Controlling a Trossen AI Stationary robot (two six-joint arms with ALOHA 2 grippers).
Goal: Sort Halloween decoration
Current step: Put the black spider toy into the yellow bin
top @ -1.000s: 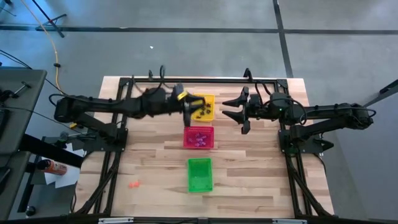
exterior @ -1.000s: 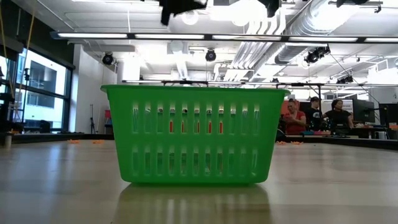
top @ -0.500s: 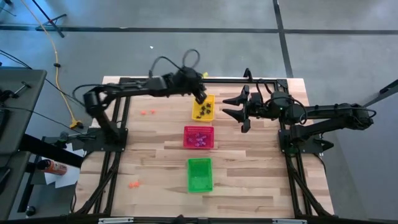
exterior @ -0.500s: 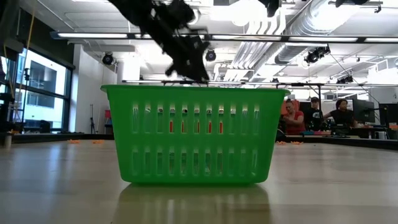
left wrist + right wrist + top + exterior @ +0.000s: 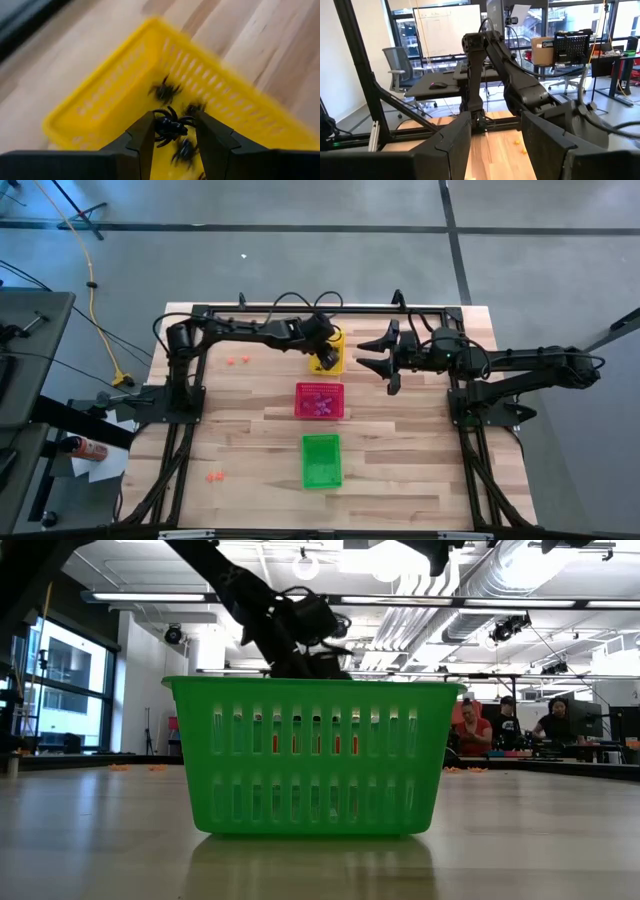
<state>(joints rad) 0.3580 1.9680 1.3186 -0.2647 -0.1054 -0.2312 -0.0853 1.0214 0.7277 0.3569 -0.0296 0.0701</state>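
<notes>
The Halloween decoration shows as tiny trinkets. Several black spiders [image 5: 164, 91] lie in the yellow basket [image 5: 330, 360] at the far middle of the table. Purple-pink trinkets [image 5: 320, 402] lie in the red basket [image 5: 319, 388], and a few orange ones [image 5: 237, 361] lie on the bare wood. My left gripper [image 5: 170, 131] hangs over the yellow basket's inside, shut on one black spider [image 5: 170, 126]. My right gripper [image 5: 366, 352] stands open and level to the right of the yellow basket, with nothing between its fingers [image 5: 451, 145]. My left gripper pinches the black spider by its body [image 5: 169, 128] between the two fingers [image 5: 144, 134], its legs spreading out beyond them. The fingers slant down from the table's left side. The spider hangs clear above the yellow basket's floor.
A green basket [image 5: 321, 461] stands nearest the front edge, in line with the red and yellow ones; in the low view it [image 5: 315, 755] hides the other two. More orange trinkets [image 5: 213, 477] lie at the near left. People sit in the room beyond the table.
My left gripper has come down from high above the table toward the yellow basket. It has tipped from nearly level to slanting down, and the arm has folded back toward the table's far left.
</notes>
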